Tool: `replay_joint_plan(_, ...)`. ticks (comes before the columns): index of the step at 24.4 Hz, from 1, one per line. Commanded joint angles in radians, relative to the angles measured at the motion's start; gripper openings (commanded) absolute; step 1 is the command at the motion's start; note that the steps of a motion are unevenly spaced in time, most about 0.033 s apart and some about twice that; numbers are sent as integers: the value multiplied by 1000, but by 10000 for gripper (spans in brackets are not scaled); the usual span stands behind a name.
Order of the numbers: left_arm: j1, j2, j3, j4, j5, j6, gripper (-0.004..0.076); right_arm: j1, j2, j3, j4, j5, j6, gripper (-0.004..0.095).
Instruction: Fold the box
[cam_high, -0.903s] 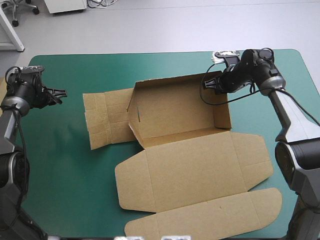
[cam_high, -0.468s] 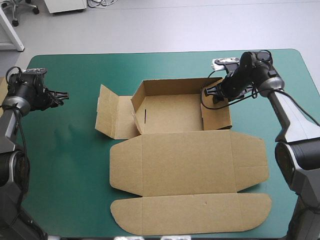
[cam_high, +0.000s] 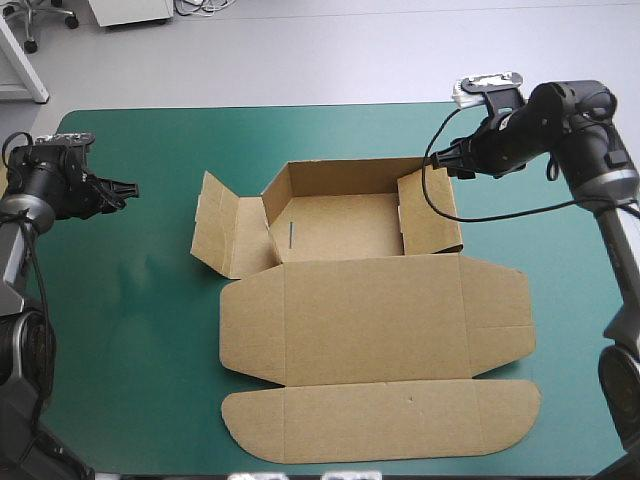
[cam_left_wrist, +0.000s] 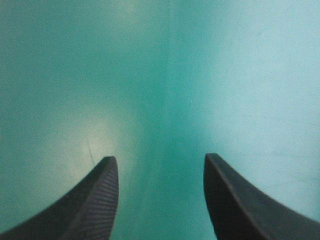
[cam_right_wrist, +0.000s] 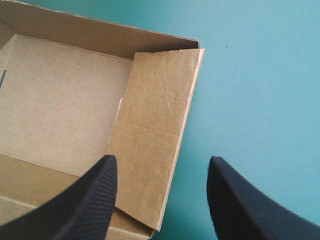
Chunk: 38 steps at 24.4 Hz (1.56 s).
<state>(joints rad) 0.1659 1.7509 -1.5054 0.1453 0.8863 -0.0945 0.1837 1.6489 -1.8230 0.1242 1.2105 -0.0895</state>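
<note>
The brown box lies mid-table as an open tray, its far wall and right wall raised. Its lid lies flat toward the near edge, and the left side flap stands half lifted. My right gripper hovers open just outside the tray's far right corner. In the right wrist view the right wall leans in over the tray floor, under the right gripper, with nothing held. Far from the box, my left gripper is open near the table's left edge, above bare cover.
Teal-green cover lies bare left of the box, and a strip lies bare to its right. The lid's rounded front flap reaches close to the table's near edge.
The right wall was folded inward and the left flap rose as the box shifted. The right gripper then pulled back to the right, off the box. The left gripper barely moved.
</note>
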Motion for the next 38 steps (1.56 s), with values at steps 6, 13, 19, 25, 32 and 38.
replay_joint_plan(6, 3, -182, -30, -3, 4, 25, 374, -2, -232, 35, -12, 26, 1, 507)
replay_joint_plan(13, 3, -253, 3, -3, 40, 65, 374, -2, -278, 241, -14, -65, 1, 508)
replay_joint_plan(19, 3, -313, 149, -3, -1, 65, 374, -2, -185, 306, 4, -220, 18, 508)
replay_joint_plan(25, 3, -328, 178, -1, -14, 65, 373, -2, -43, 306, 87, -298, 38, 519)
replay_joint_plan(32, 3, -328, 178, -1, -23, 70, 373, -2, 73, 295, 82, -311, 38, 519)
replay_joint_plan(38, 3, -328, 178, -1, -24, 70, 363, -2, 122, 270, 82, -352, 58, 515)
